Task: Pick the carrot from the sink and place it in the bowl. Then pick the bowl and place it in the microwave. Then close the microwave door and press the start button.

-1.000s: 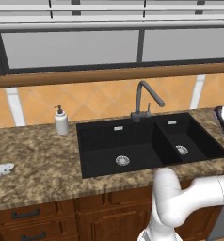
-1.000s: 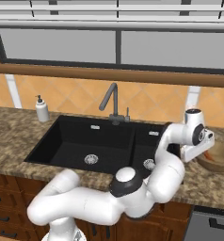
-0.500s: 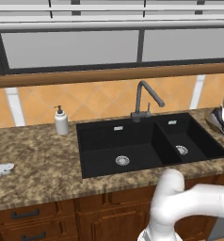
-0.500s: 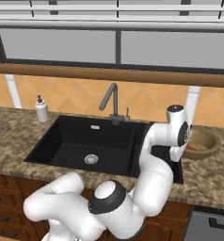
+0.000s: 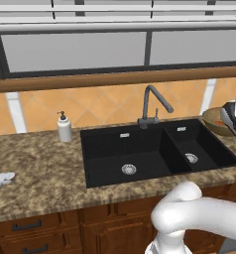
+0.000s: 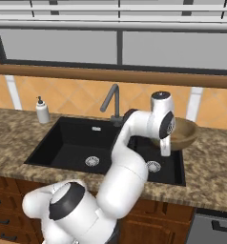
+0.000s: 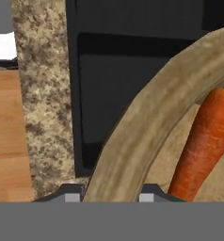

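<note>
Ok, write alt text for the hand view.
A wooden bowl's thick rim arcs across the close-up, passing between the gripper's jaws at the bottom. An orange carrot lies inside the bowl; a black sink and speckled granite counter lie beyond.

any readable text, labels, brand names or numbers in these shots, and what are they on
No readable text in any view.
Soap dispenser: plain white, no label.
Sink: two small pale tags on the back wall, too small and blurred to read.
Bowl and carrot: no markings.
Counter, cabinet fronts and window: no writing or signs.
</note>
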Controlling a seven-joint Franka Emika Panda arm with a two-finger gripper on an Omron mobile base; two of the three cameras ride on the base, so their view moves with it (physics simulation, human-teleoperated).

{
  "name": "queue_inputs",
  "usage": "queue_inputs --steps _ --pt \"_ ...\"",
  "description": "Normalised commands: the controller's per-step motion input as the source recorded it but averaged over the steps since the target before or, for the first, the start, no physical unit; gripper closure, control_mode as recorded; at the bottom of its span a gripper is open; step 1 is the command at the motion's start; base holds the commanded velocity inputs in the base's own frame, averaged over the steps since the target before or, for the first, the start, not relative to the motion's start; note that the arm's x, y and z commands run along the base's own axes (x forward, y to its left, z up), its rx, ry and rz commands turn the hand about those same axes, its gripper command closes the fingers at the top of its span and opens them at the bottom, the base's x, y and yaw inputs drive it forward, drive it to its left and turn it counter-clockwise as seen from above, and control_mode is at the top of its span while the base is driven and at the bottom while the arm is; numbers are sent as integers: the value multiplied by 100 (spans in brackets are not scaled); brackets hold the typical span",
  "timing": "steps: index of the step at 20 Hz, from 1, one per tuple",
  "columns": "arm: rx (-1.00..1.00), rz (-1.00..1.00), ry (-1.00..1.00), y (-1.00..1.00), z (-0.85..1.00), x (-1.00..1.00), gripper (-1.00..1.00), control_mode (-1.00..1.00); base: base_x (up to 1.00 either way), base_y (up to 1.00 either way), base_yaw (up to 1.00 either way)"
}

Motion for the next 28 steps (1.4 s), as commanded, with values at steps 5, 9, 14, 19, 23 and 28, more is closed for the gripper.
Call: queue_inputs --steps 5,9,14,19,23,28 --pt "0 5 -12 96 53 -72 100 -100 0 0 0" --pt "0 1 -15 100 42 -48 100 -100 0 0 0" --pt "3 8 -7 100 68 -24 100 -100 0 0 0" --pt "4 14 -1 99 66 -2 100 -100 0 0 0" --pt "2 11 -6 90 57 -6 100 -100 0 0 0" --pt "1 3 -23 86 16 -1 100 -100 0 0 0"
